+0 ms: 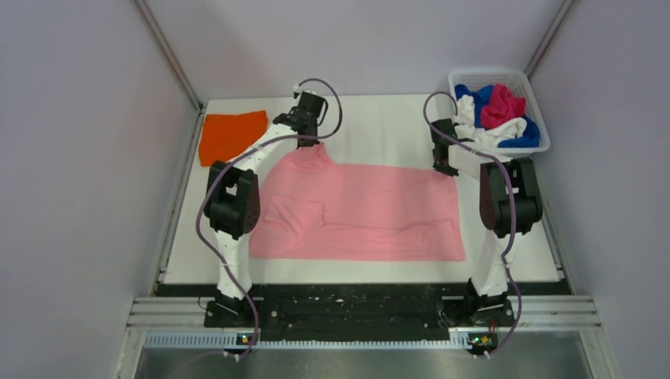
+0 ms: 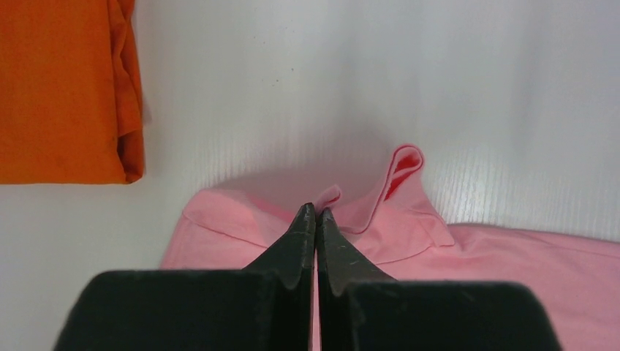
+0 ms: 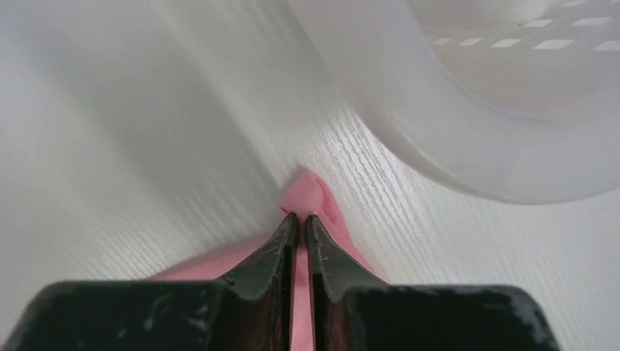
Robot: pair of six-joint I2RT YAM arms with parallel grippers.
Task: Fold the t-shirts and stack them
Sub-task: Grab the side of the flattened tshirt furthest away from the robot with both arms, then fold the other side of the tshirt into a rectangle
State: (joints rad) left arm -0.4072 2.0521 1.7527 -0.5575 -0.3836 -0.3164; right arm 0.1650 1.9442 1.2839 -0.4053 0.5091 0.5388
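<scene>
2 arms stretched over the pink t-shirt (image 1: pixel 363 209).
The left gripper (image 2: pixel 316 212) and right gripper (image 3: pixel 300 217) clench its far corners.

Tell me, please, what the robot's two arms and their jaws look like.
The left arm and right arm match: white links between bulky black joint housings, each with a greyish-purple cable looping along it. The jaws are matt black wedges tapering to narrow tips, the right pair scuffed with pale marks.
</scene>
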